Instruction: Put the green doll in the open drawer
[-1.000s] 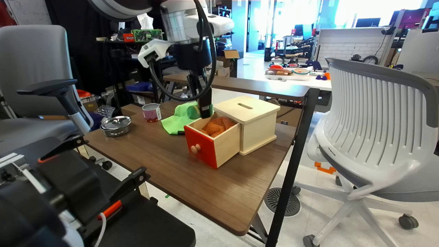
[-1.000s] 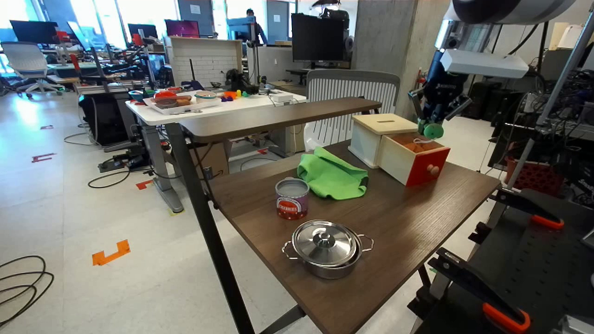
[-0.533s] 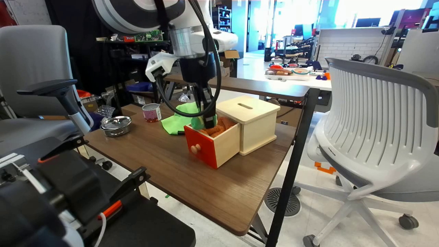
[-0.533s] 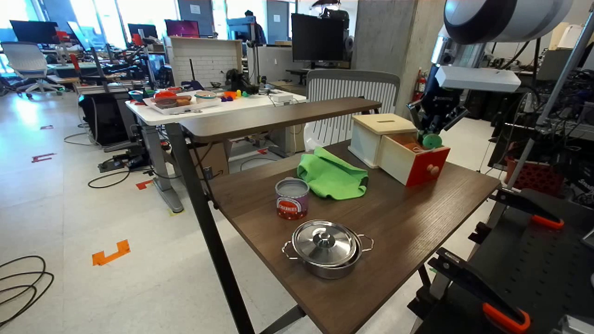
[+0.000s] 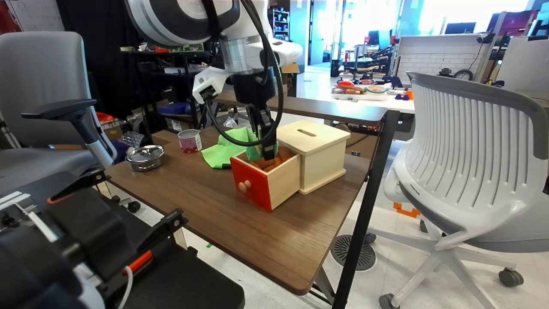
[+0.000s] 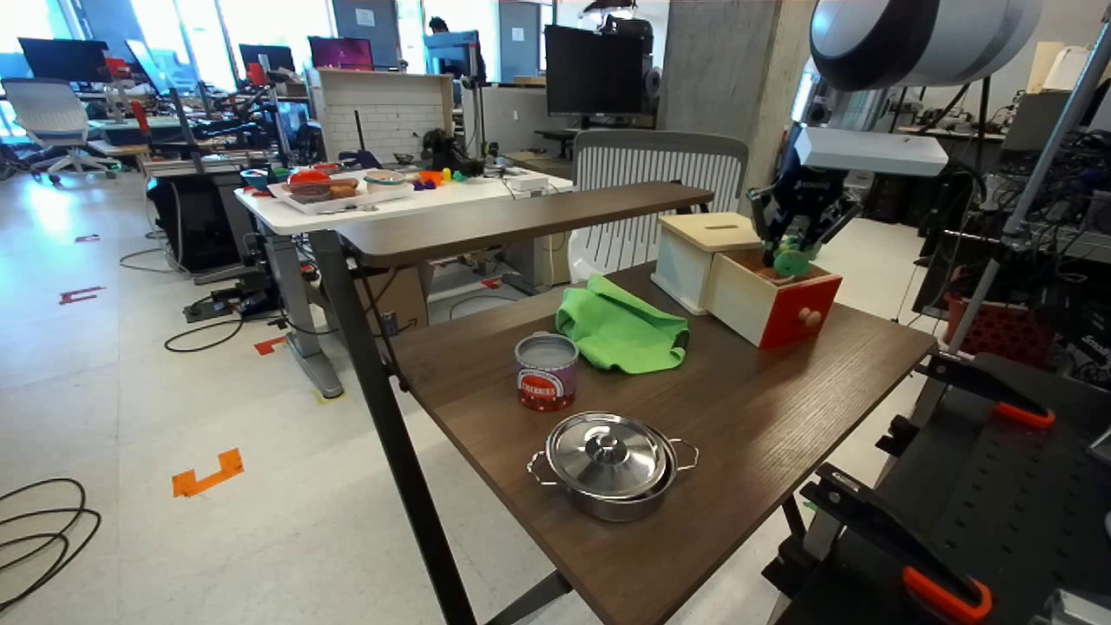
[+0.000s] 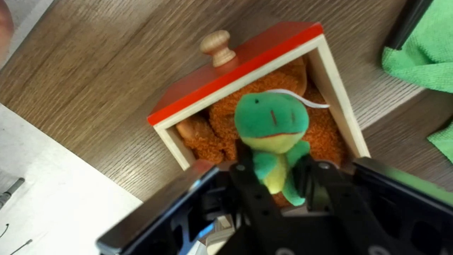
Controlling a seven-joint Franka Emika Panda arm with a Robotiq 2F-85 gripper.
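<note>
The green doll (image 7: pixel 271 117) is a small frog toy with a yellow belly and a white loop. In the wrist view it lies between the two fingers of my gripper (image 7: pixel 276 157), which touch both sides of its body. The open drawer (image 7: pixel 230 83) is right below it, with a red front and pale wooden walls. In both exterior views the doll (image 5: pixel 253 153) (image 6: pixel 792 265) is at rim height inside the drawer opening (image 5: pixel 253 184) (image 6: pixel 803 311). Its lower end is hidden there.
A brown-orange plush (image 7: pixel 325 136) fills much of the drawer. The pale wooden cabinet (image 5: pixel 324 161) stands behind the drawer. A green cloth (image 6: pixel 621 325), a cherries can (image 6: pixel 545 373) and a lidded metal pot (image 6: pixel 608 464) are on the table beside it.
My gripper has come down with the doll from above the drawer to its opening. In the last half second it has shifted a little toward the cabinet. The drawer has not moved.
</note>
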